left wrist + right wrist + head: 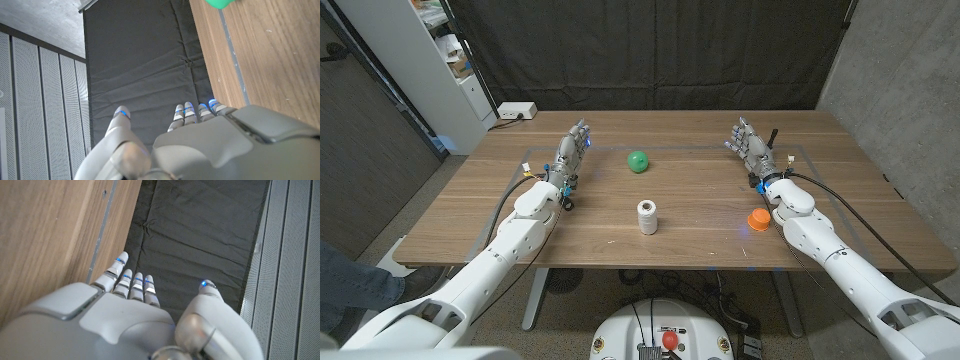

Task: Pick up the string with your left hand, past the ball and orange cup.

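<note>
White string on its upright spool [648,217] stands mid-table, nearer the robot than the green ball [638,161], with the orange cup [758,219] to its right. Left hand [572,152] and right hand [749,143] wait spread and empty, probably ready to start.

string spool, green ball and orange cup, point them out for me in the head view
string spool [648,216], head view, on the white wound side of the upright spool
green ball [638,161], head view, middle of the ball
orange cup [758,219], head view, on its orange top

Lab, black curtain [660,50], concrete wall [890,70]
</note>
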